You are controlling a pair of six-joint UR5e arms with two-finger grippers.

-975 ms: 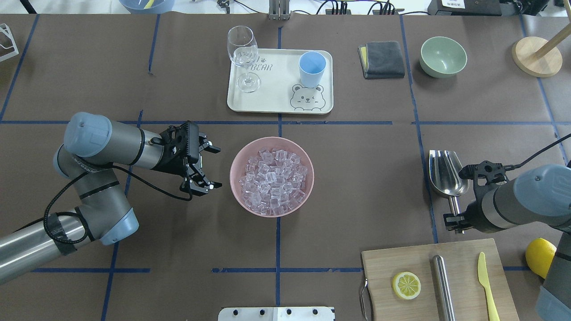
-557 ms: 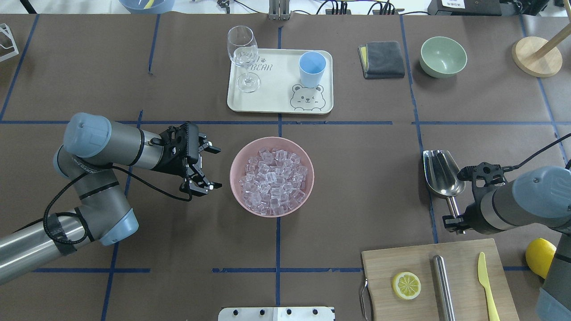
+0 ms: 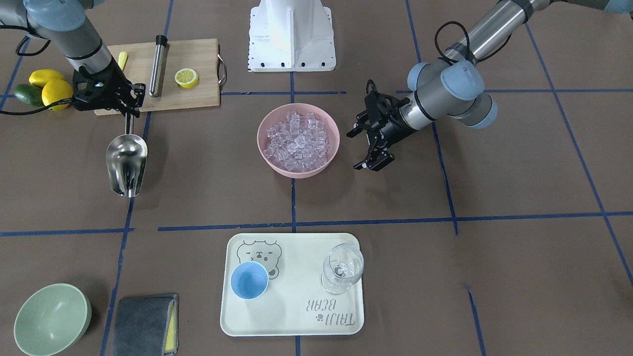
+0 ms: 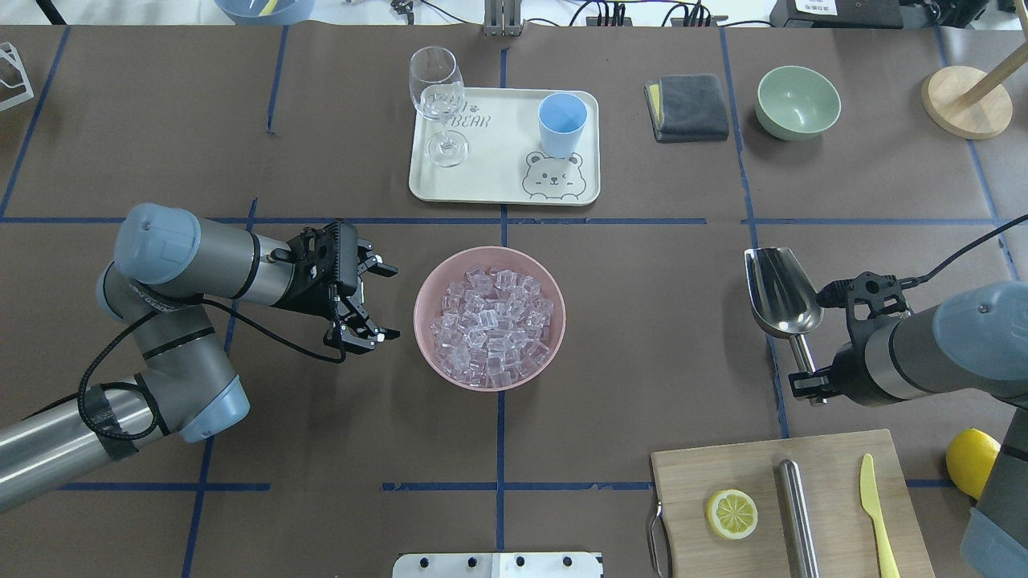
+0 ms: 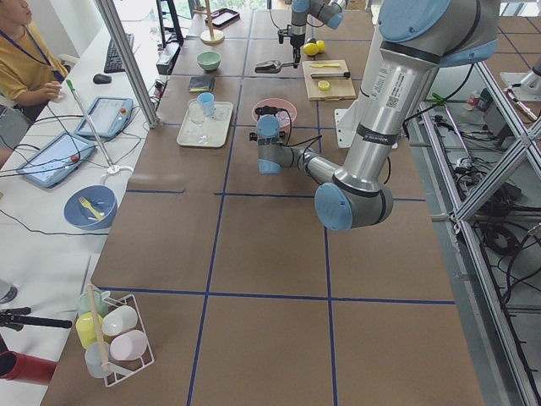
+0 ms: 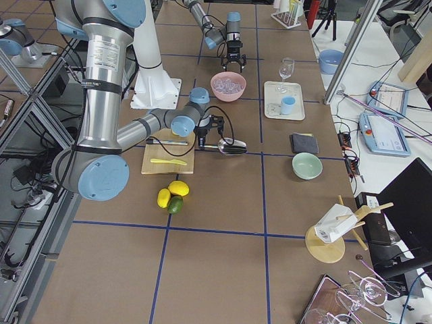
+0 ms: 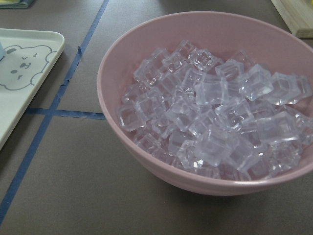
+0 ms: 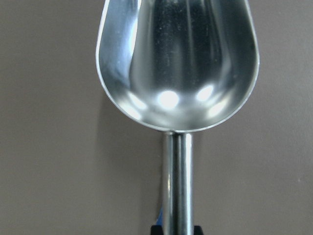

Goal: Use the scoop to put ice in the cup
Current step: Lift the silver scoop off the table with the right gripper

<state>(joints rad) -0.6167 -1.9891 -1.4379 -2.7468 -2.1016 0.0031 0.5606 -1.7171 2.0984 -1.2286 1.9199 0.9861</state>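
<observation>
The steel scoop (image 4: pixel 781 293) is held by its rod handle in my right gripper (image 4: pixel 807 385), which is shut on it, trough empty and off the table at the right. It also shows in the front view (image 3: pixel 127 163) and in the right wrist view (image 8: pixel 178 63). The ice (image 4: pixel 491 321) fills a pink bowl (image 4: pixel 418 317) at the table's middle, close up in the left wrist view (image 7: pixel 210 122). My left gripper (image 4: pixel 377 301) is open and empty just left of the bowl. The light-blue cup (image 4: pixel 561 122) stands upright on a cream tray (image 4: pixel 498 160) beyond the bowl.
A clear goblet (image 4: pixel 438 88) stands on the tray's left. A grey cloth (image 4: pixel 687 106) and a pale-green bowl (image 4: pixel 797 100) lie at the back right. A cutting board (image 4: pixel 699 466) with a lemon slice, steel cylinder (image 4: pixel 797 506) and yellow knife lies at the front right.
My right gripper has carried the scoop a little to the left and away from the cutting board. My left arm has barely moved.
</observation>
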